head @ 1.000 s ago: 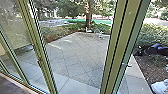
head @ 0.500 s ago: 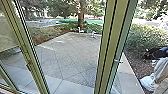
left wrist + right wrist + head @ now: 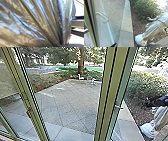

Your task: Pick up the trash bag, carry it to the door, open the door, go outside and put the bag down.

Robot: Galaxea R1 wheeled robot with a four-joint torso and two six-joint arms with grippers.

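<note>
Trash bag [image 3: 37,25] bunched across most of the left wrist view, with no telling either gripper's opening or hold, and, after a rightward swing of the head view, with door handle [image 3: 119,107] right of centre there only slightly shifted, so probably still indoors, short of setting down.

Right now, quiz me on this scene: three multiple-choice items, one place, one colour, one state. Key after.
1. Where is the statue?
A) centre of the patio
B) mulch bed beside the pale paved strip
C) against the tree trunk

2. Colour of the door post?
A) green
B) red
C) white

3. The trash bag is:
A) smooth
B) flat
C) creased

Key:
1 B: right wrist view shows its base on mulch.
2 A: green beside the handle, head view.
3 C: folds run through it, left wrist view.
</note>
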